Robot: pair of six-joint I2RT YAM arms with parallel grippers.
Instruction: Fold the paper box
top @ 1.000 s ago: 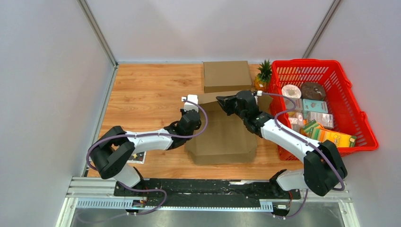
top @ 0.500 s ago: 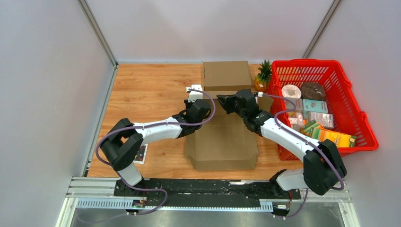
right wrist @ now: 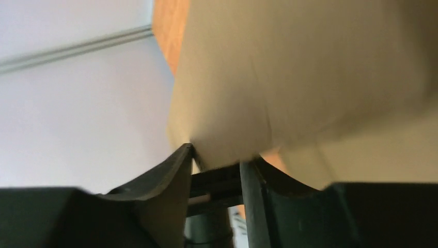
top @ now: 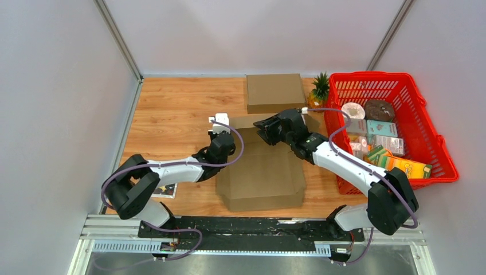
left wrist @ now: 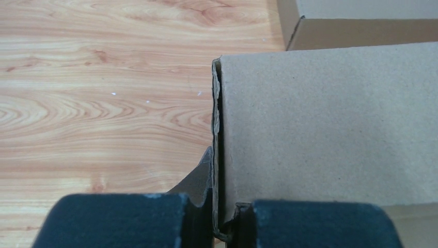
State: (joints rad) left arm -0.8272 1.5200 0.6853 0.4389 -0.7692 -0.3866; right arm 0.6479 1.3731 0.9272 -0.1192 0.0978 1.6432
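Left arm (top: 172, 168) and right arm (top: 344, 163): white link shells, black joint housings, black bases bolted to a black rail (top: 252, 226). A purple cable (top: 241, 143) looped along each arm. A small white block (top: 219, 120) sat at the left wrist, possibly the camera housing. Left gripper (left wrist: 219, 222) pads (left wrist: 113, 219) were dark teal and finely textured. Right gripper (right wrist: 217, 160) fingers (right wrist: 160, 191) were smooth, black and curved.
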